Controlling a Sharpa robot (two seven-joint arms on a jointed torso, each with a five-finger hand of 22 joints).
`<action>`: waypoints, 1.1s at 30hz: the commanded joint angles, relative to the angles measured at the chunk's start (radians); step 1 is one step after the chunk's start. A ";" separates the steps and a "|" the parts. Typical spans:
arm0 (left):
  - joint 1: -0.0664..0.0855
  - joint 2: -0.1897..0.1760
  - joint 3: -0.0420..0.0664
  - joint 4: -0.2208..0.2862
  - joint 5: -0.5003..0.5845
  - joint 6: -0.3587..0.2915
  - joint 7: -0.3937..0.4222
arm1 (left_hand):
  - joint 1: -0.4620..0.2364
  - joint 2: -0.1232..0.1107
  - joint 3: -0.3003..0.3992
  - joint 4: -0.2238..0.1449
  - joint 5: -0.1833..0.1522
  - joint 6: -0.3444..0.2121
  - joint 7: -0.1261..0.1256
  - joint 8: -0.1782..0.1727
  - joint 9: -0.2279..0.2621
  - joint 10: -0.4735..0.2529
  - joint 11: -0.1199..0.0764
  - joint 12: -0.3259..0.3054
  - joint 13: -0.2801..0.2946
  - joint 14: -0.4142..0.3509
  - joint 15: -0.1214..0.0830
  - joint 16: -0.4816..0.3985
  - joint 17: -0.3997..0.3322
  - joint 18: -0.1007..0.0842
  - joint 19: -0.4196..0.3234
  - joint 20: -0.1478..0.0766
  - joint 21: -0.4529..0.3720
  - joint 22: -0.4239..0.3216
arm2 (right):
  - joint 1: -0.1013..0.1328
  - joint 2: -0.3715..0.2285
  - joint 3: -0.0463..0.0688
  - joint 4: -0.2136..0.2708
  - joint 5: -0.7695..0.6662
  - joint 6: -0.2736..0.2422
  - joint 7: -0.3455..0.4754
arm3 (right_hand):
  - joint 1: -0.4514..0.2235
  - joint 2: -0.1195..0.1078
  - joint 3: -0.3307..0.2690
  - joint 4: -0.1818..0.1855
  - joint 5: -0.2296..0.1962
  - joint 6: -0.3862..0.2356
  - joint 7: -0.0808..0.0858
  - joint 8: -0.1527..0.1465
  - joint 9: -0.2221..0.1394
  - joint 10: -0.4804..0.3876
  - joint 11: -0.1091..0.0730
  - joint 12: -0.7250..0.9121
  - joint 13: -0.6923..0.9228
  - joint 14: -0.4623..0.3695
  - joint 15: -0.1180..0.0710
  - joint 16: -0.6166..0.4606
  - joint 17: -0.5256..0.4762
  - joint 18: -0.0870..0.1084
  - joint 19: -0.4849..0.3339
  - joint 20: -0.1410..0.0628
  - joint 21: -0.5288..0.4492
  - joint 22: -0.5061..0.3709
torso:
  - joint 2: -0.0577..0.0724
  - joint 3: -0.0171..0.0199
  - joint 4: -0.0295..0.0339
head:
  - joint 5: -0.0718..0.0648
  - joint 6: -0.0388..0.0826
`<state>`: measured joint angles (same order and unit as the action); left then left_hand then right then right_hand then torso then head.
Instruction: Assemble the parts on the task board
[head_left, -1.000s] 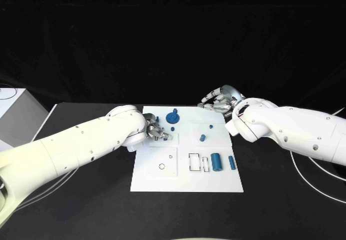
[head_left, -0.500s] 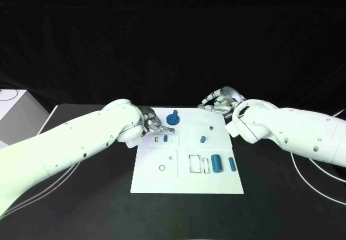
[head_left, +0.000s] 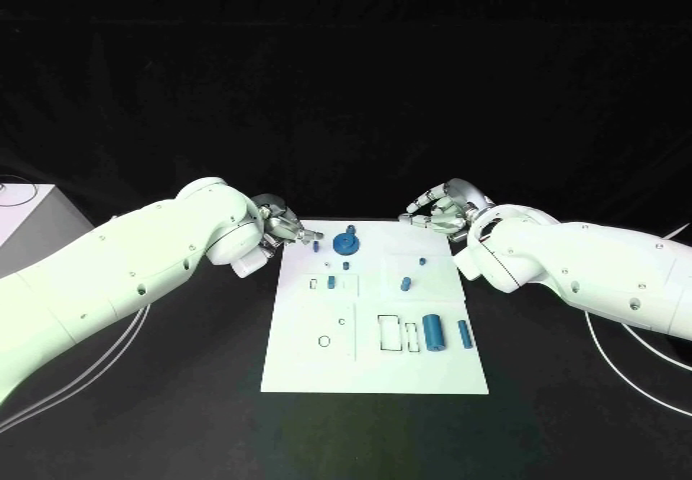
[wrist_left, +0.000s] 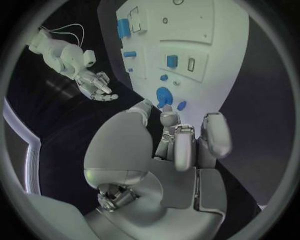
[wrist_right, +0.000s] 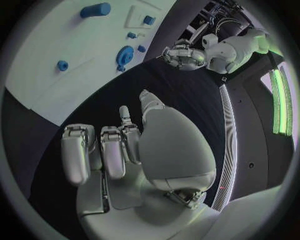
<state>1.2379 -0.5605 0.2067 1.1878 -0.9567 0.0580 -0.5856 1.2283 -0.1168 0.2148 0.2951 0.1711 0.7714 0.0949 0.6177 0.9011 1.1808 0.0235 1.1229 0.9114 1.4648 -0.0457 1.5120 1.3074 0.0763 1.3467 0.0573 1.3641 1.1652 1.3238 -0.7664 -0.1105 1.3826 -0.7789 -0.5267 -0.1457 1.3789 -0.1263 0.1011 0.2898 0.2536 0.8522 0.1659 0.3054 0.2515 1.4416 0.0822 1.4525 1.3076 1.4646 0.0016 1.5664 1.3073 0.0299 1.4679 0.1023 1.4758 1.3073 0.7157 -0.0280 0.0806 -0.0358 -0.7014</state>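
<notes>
The white task board (head_left: 372, 355) lies in the middle of the table. A blue gear-shaped part (head_left: 346, 240) stands near its far edge, with a small blue piece (head_left: 316, 243) beside it. Small blue parts (head_left: 332, 282) (head_left: 405, 283) sit in the board's middle. A thick blue cylinder (head_left: 431, 329) and a slim one (head_left: 464, 333) lie at its right. My left hand (head_left: 286, 228) hovers at the board's far left corner with fingers curled (wrist_left: 187, 145), holding nothing. My right hand (head_left: 440, 208) floats beyond the far right corner, fingers apart and empty; it also appears spread in the left wrist view (wrist_left: 94, 85).
A white box (head_left: 26, 215) stands at the table's left edge. Cables (head_left: 635, 345) trail across the black table on the right. Several outlined slots (head_left: 392, 329) mark the board's near half.
My left hand has drawn back from the board's far left part to its far left corner, leaving a blue part standing by the small slot. The right hand has barely moved.
</notes>
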 joint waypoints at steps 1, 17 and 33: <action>0.005 0.017 0.003 -0.041 0.001 -0.043 0.046 | -0.016 -0.013 0.017 0.000 0.005 -0.010 0.011 -0.022 -0.030 -0.003 0.006 0.001 -0.003 0.062 0.013 -0.004 0.173 0.012 0.002 0.008 -0.003 0.002 | -0.001 -0.003 0.000 0.003 -0.003 -0.001 0.018 | -0.009 -0.001 0.007 0.000 0.003 -0.008 0.002 0.002 -0.001 -0.006 0.002 -0.004 0.142 0.106 0.006 0.004 0.263 -0.002 0.064 0.004 -0.006 0.172 | 0.005 -0.0002 -0.0041 | 0.002 0.007; 0.014 0.145 -0.007 -0.274 -0.063 -0.056 0.076 | -0.040 -0.028 0.049 0.000 0.006 -0.003 0.016 -0.040 -0.080 0.038 0.011 0.050 0.041 0.084 0.018 0.028 0.215 0.001 0.035 0.014 0.029 0.057 | 0.002 -0.015 0.001 0.021 -0.004 -0.007 0.022 | -0.009 -0.001 0.008 -0.001 0.003 -0.009 0.002 0.002 -0.001 -0.008 0.002 -0.005 0.140 0.106 0.006 0.004 0.263 -0.002 0.064 0.004 -0.007 0.172 | 0.024 -0.0022 -0.0161 | 0.008 0.026; 0.014 0.185 -0.046 -0.338 -0.045 -0.045 0.096 | -0.062 -0.035 0.047 0.001 0.002 -0.004 0.018 -0.041 -0.092 0.029 0.013 0.047 0.031 0.085 0.020 0.030 0.218 0.001 0.036 0.016 0.031 0.060 | 0.006 -0.017 0.001 0.026 -0.008 0.000 0.023 | -0.009 -0.001 0.008 -0.001 0.003 -0.009 0.002 0.002 -0.001 -0.008 0.002 -0.005 0.140 0.106 0.006 0.004 0.263 -0.002 0.064 0.004 -0.007 0.172 | 0.035 -0.0034 -0.0193 | 0.006 0.026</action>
<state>1.2499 -0.3793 0.1602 0.8513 -1.0138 0.0098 -0.5124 1.1754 -0.1501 0.2583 0.2952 0.1747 0.7650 0.1090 0.5823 0.8096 1.2152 0.0325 1.1696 0.9435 1.4667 -0.0298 1.5366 1.3073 0.0763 1.3760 0.0717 1.3917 1.2245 1.3289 -0.7846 -0.1096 1.4082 -0.7793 -0.5322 -0.1364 1.3791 -0.1264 0.1011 0.2898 0.2536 0.8522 0.1659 0.3054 0.2516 1.4416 0.0822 1.4525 1.3073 1.4646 0.0016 1.5664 1.3073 0.0299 1.4679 0.1023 1.4724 1.3079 0.7496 -0.0315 0.0618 -0.0305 -0.6744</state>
